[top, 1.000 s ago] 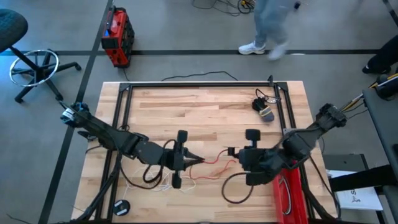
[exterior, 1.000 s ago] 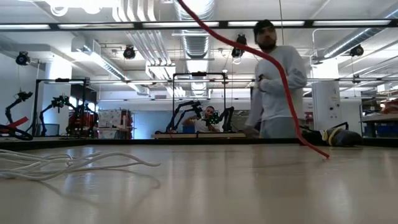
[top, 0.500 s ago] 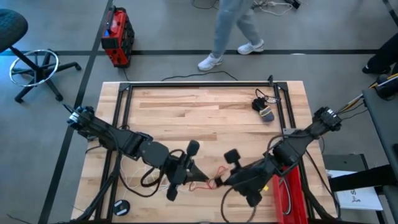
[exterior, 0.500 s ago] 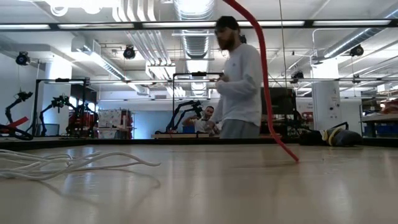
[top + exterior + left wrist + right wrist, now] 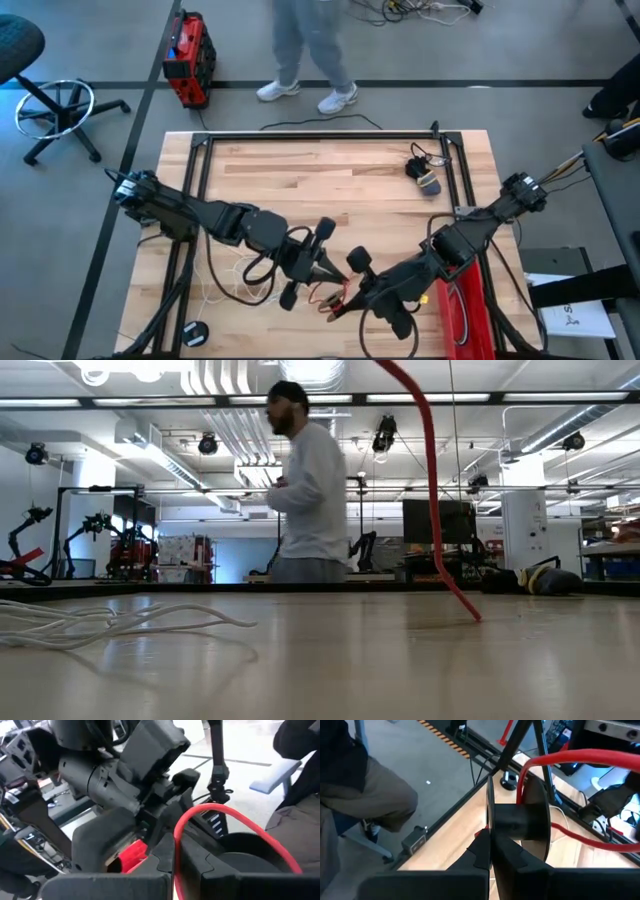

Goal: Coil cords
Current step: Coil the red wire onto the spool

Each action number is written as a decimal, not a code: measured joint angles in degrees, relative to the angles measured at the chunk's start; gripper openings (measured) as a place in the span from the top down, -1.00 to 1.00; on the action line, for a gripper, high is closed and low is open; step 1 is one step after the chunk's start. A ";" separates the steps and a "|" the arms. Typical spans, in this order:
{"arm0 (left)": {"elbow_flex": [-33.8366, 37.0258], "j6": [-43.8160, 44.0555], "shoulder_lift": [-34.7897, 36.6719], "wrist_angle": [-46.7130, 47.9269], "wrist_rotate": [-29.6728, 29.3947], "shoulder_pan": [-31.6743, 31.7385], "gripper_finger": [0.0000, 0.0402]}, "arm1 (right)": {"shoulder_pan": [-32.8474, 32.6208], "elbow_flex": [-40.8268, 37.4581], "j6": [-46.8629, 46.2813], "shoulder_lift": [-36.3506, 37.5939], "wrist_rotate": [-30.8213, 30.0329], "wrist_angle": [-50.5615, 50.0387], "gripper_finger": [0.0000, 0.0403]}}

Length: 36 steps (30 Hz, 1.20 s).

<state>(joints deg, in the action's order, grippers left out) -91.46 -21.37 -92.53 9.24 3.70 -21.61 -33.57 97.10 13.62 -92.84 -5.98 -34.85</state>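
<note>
Red cord [image 5: 330, 297] lies bunched at the bench's [image 5: 340, 170] near edge between my end effectors, which have drawn closer together since a second ago. My left end effector [image 5: 326, 268] and right end effector [image 5: 352, 297] are each clamped on it. White cord [image 5: 90, 625] sits left, partly hidden.

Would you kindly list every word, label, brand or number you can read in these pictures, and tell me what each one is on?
No text can be read in any view.
White sheet of paper beside the table's right edge, high view: dark print, too small and cut off to read.
Red toolbox on the floor behind the table: no legible brand or label.
Boxes and equipment in the room behind the table, low view: any markings are too small to read.
</note>
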 joint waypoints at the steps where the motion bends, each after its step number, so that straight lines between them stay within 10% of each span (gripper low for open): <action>1: 0.00 0.38 0.08 0.27 0.11 -0.02 1.00 | -0.16 0.00 0.09 0.02 0.00 0.07 1.00; 36: 0.15 5.03 -5.42 0.08 1.60 1.79 0.98 | -2.28 -0.08 9.60 1.43 5.84 14.15 1.00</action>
<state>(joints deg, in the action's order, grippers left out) -91.31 -16.34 -97.95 9.32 5.29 -19.81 -35.86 97.02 23.21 -91.41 -0.14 -20.70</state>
